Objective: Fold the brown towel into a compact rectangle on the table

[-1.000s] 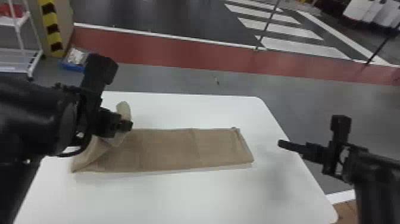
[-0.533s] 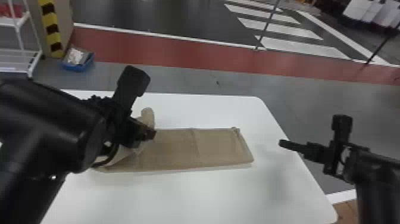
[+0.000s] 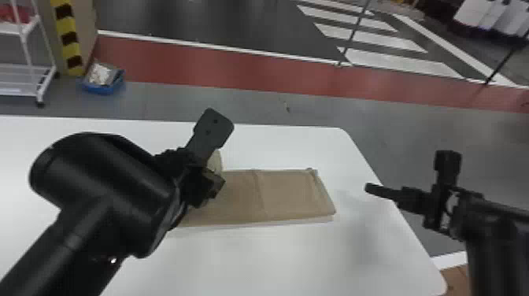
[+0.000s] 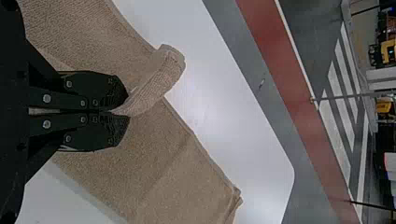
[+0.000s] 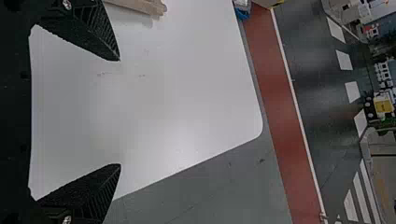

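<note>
In the head view my left gripper (image 3: pixel 210 183) is over the left part of the brown towel (image 3: pixel 283 195), which lies as a long folded strip on the white table. The left wrist view has my left gripper (image 4: pixel 122 113) shut on the towel's end; the pinched cloth (image 4: pixel 161 74) curls up above the rest of the towel (image 4: pixel 163 172). My right gripper (image 3: pixel 372 188) is parked beyond the strip's right end, over the table's right edge. Seen from the right wrist, my right gripper (image 5: pixel 120 112) has its fingers wide apart with nothing between them.
The white table (image 3: pixel 275 256) has a rounded far right corner. On the floor behind it sit a blue tray (image 3: pixel 103 84) and a white rack (image 3: pixel 27 80). The left arm covers much of the table's left side.
My left gripper has moved to the right over the strip, carrying the towel's end with it, so the visible flat part is shorter. The right arm has kept still.
</note>
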Controlling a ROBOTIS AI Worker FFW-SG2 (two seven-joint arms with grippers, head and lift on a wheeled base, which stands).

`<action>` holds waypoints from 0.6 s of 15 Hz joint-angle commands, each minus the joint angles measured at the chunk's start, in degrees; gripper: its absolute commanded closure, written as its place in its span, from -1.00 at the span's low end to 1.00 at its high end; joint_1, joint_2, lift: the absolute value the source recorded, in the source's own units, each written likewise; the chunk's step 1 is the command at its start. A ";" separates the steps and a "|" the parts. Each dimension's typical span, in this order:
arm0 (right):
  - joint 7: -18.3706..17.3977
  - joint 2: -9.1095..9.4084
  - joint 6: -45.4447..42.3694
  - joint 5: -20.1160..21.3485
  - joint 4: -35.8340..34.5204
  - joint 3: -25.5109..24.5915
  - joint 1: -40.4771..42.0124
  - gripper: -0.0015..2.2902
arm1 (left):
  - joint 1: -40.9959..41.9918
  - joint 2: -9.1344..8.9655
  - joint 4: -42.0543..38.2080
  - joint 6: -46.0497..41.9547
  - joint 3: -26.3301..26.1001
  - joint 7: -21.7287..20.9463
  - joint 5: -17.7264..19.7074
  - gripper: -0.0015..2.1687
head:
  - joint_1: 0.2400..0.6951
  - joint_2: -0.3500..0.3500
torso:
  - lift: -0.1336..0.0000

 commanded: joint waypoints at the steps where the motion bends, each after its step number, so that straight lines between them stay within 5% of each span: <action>1: 0.07 0.00 0.07 -0.07 0.02 0.15 -0.08 -0.94 | -0.04 -0.24 1.91 -5.15 -2.00 0.96 0.10 -0.56 | 1.00 -1.00 | -0.85; 2: -0.02 -0.08 0.07 -0.07 0.02 0.15 -0.08 -0.94 | -0.04 -0.24 1.91 -5.15 -2.52 0.87 -0.07 -1.00 | 1.00 -1.00 | -0.85; 9: 0.07 0.09 2.71 -0.33 -0.85 -0.29 0.09 -0.94 | 4.27 -0.24 -4.42 -1.81 -2.52 -1.15 -1.13 -0.97 | 1.00 -1.00 | -0.85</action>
